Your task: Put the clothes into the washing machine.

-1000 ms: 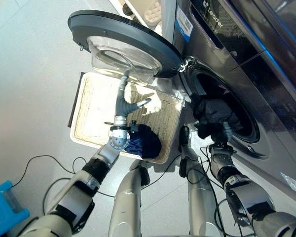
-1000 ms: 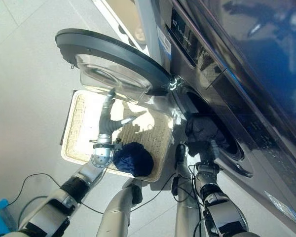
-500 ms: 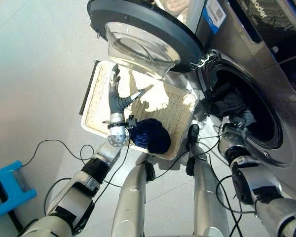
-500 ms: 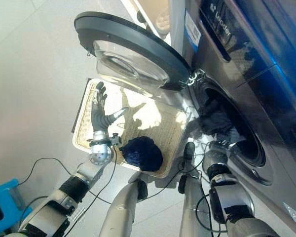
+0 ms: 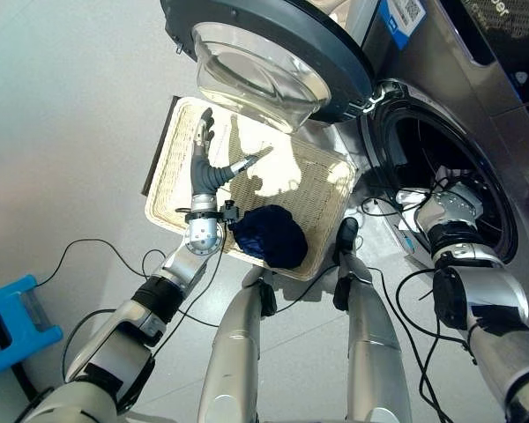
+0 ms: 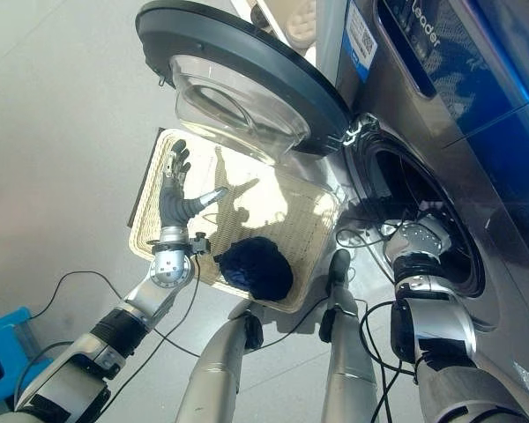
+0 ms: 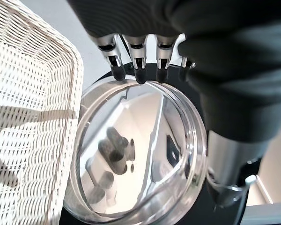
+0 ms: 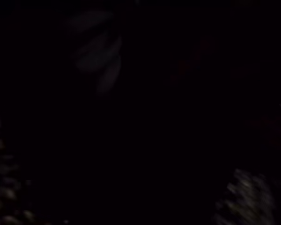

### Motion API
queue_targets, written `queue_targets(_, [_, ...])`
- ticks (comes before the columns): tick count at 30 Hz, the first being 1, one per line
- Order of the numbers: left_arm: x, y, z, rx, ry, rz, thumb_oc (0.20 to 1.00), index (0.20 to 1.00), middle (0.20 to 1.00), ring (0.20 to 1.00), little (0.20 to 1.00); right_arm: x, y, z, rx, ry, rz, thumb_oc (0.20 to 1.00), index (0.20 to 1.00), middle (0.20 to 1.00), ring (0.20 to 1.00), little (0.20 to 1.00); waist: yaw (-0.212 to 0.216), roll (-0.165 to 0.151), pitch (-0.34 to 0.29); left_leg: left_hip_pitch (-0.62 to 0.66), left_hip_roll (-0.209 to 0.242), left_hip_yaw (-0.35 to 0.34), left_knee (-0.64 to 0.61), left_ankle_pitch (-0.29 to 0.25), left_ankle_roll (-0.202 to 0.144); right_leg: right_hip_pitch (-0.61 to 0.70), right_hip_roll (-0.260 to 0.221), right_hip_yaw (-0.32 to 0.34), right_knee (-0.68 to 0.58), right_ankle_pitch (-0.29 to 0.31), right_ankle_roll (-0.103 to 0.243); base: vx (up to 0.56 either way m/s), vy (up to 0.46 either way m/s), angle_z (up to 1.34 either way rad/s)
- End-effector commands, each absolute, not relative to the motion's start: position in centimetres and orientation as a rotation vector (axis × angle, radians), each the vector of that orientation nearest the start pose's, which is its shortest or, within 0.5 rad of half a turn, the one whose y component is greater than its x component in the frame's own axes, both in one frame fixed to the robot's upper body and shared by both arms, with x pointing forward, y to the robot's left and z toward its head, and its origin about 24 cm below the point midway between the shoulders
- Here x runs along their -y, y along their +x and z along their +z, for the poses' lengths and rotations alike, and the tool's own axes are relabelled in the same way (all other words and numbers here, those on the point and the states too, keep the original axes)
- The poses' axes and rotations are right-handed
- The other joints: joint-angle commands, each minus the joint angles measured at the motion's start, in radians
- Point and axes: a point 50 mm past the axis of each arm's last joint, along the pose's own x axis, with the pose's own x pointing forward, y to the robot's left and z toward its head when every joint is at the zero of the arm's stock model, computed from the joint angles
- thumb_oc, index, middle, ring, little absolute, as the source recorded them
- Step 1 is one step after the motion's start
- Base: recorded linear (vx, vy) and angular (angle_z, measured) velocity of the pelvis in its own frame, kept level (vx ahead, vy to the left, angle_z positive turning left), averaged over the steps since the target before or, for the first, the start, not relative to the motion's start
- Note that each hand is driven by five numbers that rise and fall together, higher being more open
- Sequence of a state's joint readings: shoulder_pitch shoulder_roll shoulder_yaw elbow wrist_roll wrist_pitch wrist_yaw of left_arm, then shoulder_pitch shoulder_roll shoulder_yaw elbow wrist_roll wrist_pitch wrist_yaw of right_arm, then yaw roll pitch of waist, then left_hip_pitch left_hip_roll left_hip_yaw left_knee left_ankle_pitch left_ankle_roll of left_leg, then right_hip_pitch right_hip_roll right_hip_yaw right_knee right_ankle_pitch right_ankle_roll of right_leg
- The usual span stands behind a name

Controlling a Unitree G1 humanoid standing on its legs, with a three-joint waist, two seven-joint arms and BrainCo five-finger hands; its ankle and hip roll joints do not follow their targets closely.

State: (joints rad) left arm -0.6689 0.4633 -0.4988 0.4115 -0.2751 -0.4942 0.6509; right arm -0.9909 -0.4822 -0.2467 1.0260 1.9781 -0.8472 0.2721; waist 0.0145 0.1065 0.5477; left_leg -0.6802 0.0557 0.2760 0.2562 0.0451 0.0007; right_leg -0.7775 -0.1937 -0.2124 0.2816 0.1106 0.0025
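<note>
Left eye view shows the left hand point(image 5: 204, 167) spread open, empty, above the basket point(image 5: 181, 145). Right hand's fingers are hidden inside the washer point(image 5: 476, 115), so their state is unclear. Dark cloth point(image 5: 269, 235) in the basket looks soft and light; pinch its bunched top.

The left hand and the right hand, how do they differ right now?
The left hand hovers over the wicker basket with fingers spread straight and holds nothing; the right hand is reached into the washing machine drum, its fingers hidden. The left is out in the light, the right in the dark opening.
</note>
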Motion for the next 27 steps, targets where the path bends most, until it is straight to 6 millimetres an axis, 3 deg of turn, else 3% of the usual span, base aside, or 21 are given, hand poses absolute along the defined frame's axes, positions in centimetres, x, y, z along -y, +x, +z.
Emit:
queue_targets(1, [-14.4,32.9,17.7,0.719,0.047,0.144,1.0,1.0,1.0,1.0,1.0,37.3,31.0,19.4,1.319,1.297,-0.79,0.2,0.2,0.2,0.2,0.2,-0.019,0.035,-0.028,-0.02,-0.031,0.02,0.13,-0.131,-0.082,0.001,-0.057,-0.047,0.075,-0.033,0.162,0.0,0.011,-0.04])
queue_targets(7, [-14.9,32.3,17.4,0.712,0.054,0.16,1.0,1.0,1.0,1.0,1.0,38.7,28.8,21.3,1.482,1.206,-0.802,0.2,0.2,0.2,0.2,0.2,-0.035,0.024,-0.028,-0.015,-0.024,0.029,0.122,-0.124,-0.082,0.001,-0.053,-0.044,0.066,-0.023,0.16,0.0,0.004,-0.02])
queue_targets(12, [-15.0,32.2,17.6,0.715,0.05,0.164,1.0,1.0,1.0,1.0,1.0,39.2,28.6,21.9,1.486,1.193,-0.798,0.2,0.2,0.2,0.2,0.2,-0.038,0.02,-0.028,-0.018,-0.021,0.031,0.122,-0.121,-0.082,0.0,-0.054,-0.045,0.062,-0.02,0.16,0.0,-0.002,-0.04])
queue_targets(13, [-15.0,32.3,17.4,0.708,0.051,0.164,1.0,1.0,1.0,1.0,1.0,39.5,29.0,21.8,1.367,1.171,-0.821,0.464,0.464,0.464,0.464,0.464,-0.038,0.017,-0.028,-0.008,-0.017,0.031,0.126,-0.13,-0.085,0.01,-0.053,-0.044,0.067,-0.029,0.163,0.0,0.0,0.0])
queue_targets(14, [-15.0,32.3,17.5,0.712,0.05,0.165,1.0,1.0,1.0,1.0,1.0,39.5,29.0,22.1,1.363,1.171,-0.822,0.705,0.705,0.705,0.705,0.705,-0.039,0.017,-0.028,-0.014,-0.017,0.032,0.125,-0.123,-0.083,0.005,-0.053,-0.045,0.063,-0.023,0.16,0.0,0.0,0.0])
queue_targets(15, [-15.0,32.4,17.5,0.713,0.051,0.165,1.0,1.0,1.0,1.0,1.0,39.4,29.5,22.1,1.287,1.165,-0.822,1.0,1.0,1.0,1.0,1.0,-0.038,0.015,-0.028,-0.014,-0.016,0.034,0.124,-0.123,-0.083,0.007,-0.054,-0.047,0.061,-0.023,0.159,0.0,0.0,0.0])
queue_targets(16, [-14.9,32.4,17.6,0.715,0.051,0.165,1.0,1.0,1.0,1.0,1.0,39.3,29.9,22.0,1.214,1.154,-0.833,1.0,1.0,1.0,1.0,1.0,-0.038,0.014,-0.028,-0.013,-0.016,0.034,0.123,-0.121,-0.082,0.008,-0.054,-0.048,0.06,-0.022,0.159,0.0,0.0,0.0])
queue_targets(19, [-14.9,32.4,17.6,0.715,0.051,0.165,1.0,1.0,1.0,1.0,1.0,39.3,29.9,22.0,1.214,1.154,-0.833,1.0,1.0,1.0,1.0,1.0,-0.038,0.014,-0.028,-0.013,-0.016,0.034,0.123,-0.121,-0.082,0.008,-0.054,-0.048,0.06,-0.022,0.159,0.0,0.0,0.0])
queue_targets(20, [-14.9,32.5,17.7,0.717,0.052,0.163,1.0,1.0,1.0,1.0,1.0,39.3,30.2,21.9,1.143,1.13,-0.853,1.0,1.0,1.0,1.0,1.0,-0.037,0.014,-0.028,-0.012,-0.016,0.035,0.12,-0.12,-0.081,0.009,-0.054,-0.049,0.059,-0.022,0.159,0.0,0.0,0.0])
queue_targets(21, [-14.7,32.6,17.5,0.713,0.064,0.162,1.0,1.0,1.0,1.0,1.0,39.2,32.1,20.3,0.744,1.006,-0.916,1.0,1.0,1.0,1.0,1.0,-0.032,0.011,-0.028,0.001,-0.009,0.038,0.118,-0.124,-0.082,0.022,-0.056,-0.056,0.06,-0.03,0.159,0.0,0.0,0.0])
queue_targets(25, [-14.7,32.7,17.4,0.713,0.067,0.162,1.0,1.0,1.0,1.0,1.0,39.3,32.2,20.0,0.698,0.98,-0.928,1.0,1.0,1.0,1.0,1.0,-0.03,0.011,-0.028,0.001,-0.008,0.038,0.117,-0.124,-0.081,0.022,-0.056,-0.057,0.06,-0.03,0.158,0.0,-0.007,0.03])
queue_targets(26, [-14.5,32.9,17.3,0.713,0.08,0.164,1.0,1.0,1.0,1.0,1.0,39.0,33.1,18.9,0.469,0.889,-0.974,1.0,1.0,1.0,1.0,1.0,-0.026,0.008,-0.028,-0.009,-0.005,0.04,0.125,-0.126,-0.076,0.013,-0.058,-0.063,0.067,-0.032,0.156,0.0,0.0,0.0])
queue_targets(27, [-14.4,32.9,17.3,0.713,0.08,0.164,1.0,1.0,1.0,1.0,1.0,39.0,33.2,18.9,0.45,0.876,-0.975,1.0,1.0,1.0,1.0,1.0,-0.025,0.007,-0.028,-0.01,-0.005,0.04,0.125,-0.127,-0.076,0.012,-0.059,-0.064,0.067,-0.033,0.156,0.01,-0.032,0.0])
